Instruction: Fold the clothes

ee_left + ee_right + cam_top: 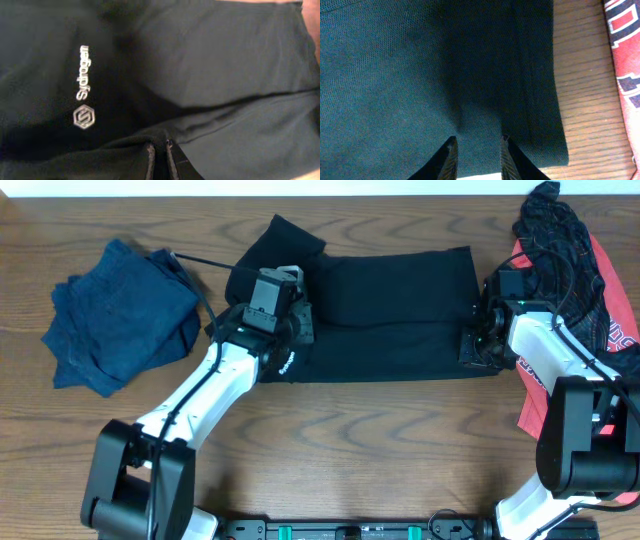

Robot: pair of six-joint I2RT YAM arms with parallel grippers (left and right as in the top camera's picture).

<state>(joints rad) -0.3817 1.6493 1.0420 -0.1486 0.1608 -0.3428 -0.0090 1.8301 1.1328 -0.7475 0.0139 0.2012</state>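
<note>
The black T-shirt (pixel 400 310) lies spread across the middle of the table, one sleeve pointing to the back left. My left gripper (pixel 298 322) sits on its left part and is shut on a raised fold of the black cloth (pixel 159 146). The white logo lettering (pixel 84 95) shows just beside that fold. At the shirt's right edge my right gripper (pixel 478 330) rests low, jaws apart. Both its fingertips (pixel 451 145) lie on top of the flat cloth (pixel 395 75) near the hem, with nothing pinched between them.
A pile of dark blue clothes (pixel 120 315) lies at the left. At the right edge a black red-printed shirt (pixel 560 240) is heaped over a red one (pixel 615 330), also seen from the right wrist (pixel 625 50). Bare wood table (pixel 380 450) runs along the front.
</note>
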